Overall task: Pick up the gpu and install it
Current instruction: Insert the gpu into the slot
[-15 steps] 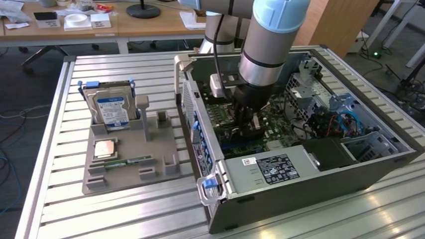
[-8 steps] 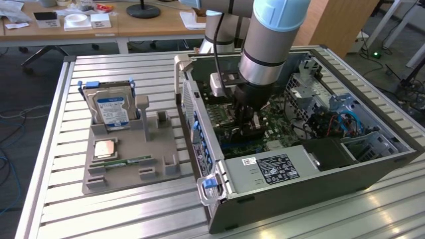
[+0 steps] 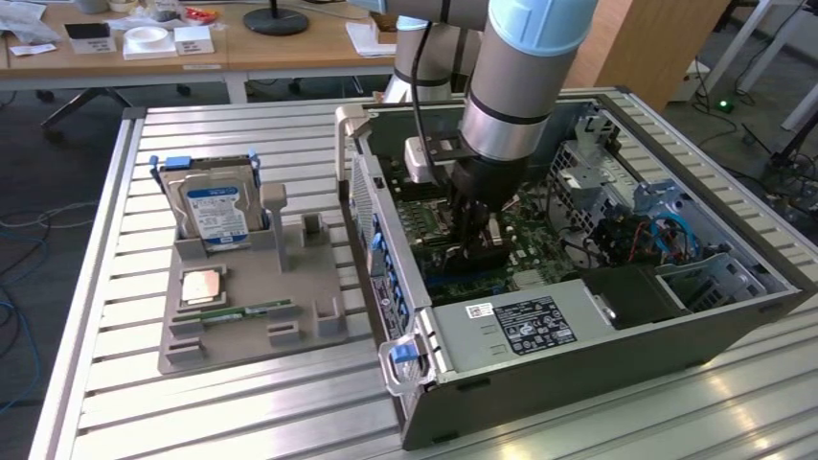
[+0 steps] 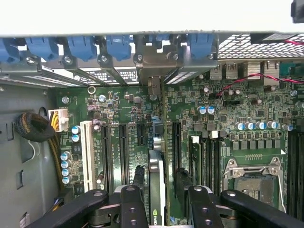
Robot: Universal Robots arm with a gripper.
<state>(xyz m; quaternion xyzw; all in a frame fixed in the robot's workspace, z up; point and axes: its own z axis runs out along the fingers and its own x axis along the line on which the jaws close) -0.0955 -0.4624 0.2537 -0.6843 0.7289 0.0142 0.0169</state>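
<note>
The gpu (image 4: pixel 157 190) is a thin black card seen edge-on, standing upright in a slot of the green motherboard (image 4: pixel 118 109). Its metal bracket end (image 4: pixel 153 86) reaches the rear slot openings of the computer case (image 3: pixel 383 220). My gripper (image 4: pixel 164 204) hangs just above the card, one black finger (image 4: pixel 133 202) on each side with a gap between each finger and the card, so it is open and holds nothing. In the exterior view my gripper (image 3: pixel 480 251) is low inside the open case, over the motherboard.
A grey parts holder (image 3: pixel 243 335) left of the case carries a silver hard drive (image 3: pixel 215 211), a green memory stick (image 3: pixel 249 311) and a square chip (image 3: pixel 202 286). The power supply (image 3: pixel 537 321), drive cage (image 3: pixel 715 278) and blue cables (image 3: pixel 654 230) crowd the case.
</note>
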